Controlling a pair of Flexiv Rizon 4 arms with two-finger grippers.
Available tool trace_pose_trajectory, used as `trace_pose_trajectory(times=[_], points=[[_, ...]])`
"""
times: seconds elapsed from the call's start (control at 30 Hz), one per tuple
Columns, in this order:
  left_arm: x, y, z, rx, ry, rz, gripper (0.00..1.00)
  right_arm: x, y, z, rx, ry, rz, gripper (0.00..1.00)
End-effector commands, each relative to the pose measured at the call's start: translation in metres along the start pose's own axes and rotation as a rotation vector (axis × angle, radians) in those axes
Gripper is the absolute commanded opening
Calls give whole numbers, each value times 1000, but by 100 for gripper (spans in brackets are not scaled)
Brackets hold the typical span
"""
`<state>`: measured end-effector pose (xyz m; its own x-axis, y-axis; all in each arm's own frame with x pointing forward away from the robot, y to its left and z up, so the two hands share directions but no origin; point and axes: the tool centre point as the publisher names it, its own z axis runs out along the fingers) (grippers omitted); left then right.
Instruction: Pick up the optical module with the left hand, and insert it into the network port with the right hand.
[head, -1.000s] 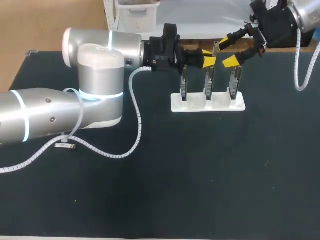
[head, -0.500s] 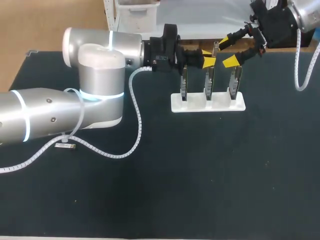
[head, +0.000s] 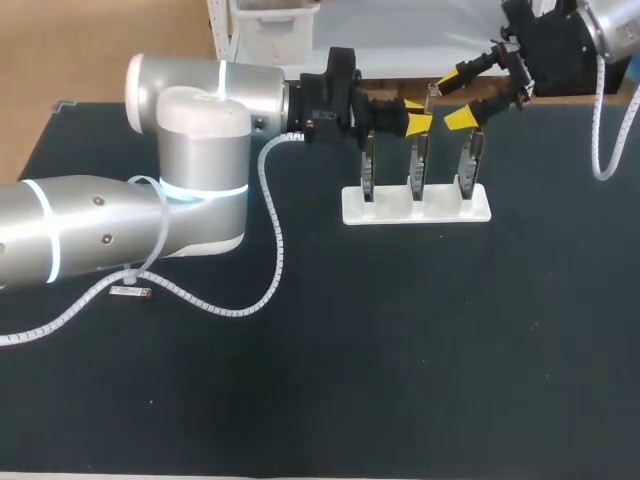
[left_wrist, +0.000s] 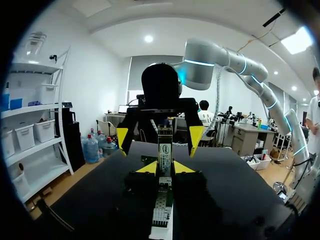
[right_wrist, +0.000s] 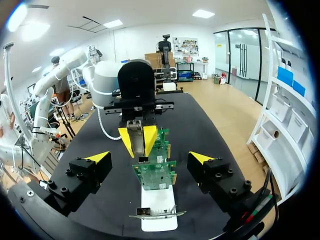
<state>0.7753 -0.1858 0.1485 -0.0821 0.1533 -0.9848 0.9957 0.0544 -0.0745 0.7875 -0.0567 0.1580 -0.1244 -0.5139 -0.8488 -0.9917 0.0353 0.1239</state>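
Right pincer (head: 455, 100) slightly farther back, wide open, empty; left pincer (head: 414, 114) tight on optical module (right_wrist: 135, 134).

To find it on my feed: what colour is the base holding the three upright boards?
The base is white, clearest in the head view.

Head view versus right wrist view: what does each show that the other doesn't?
Head view only: a small loose part on the table by the left arm. Right wrist view only: the silver module, close up, pinched in the left tool. Both: the white stand with its boards, and the open right tool.
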Motion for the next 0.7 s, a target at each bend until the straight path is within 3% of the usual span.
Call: trace_pose_trajectory(times=[0.03, 0.33, 0.7], points=[[0, 2, 1, 3, 3, -1, 0, -8, 11, -5, 19, -13, -9, 100], [0, 2, 1, 3, 3, -1, 0, -22, 19, -5, -36, -35, -45, 100], [0, 2, 1, 3, 3, -1, 0, -28, 23, 2, -43, -46, -49, 100]])
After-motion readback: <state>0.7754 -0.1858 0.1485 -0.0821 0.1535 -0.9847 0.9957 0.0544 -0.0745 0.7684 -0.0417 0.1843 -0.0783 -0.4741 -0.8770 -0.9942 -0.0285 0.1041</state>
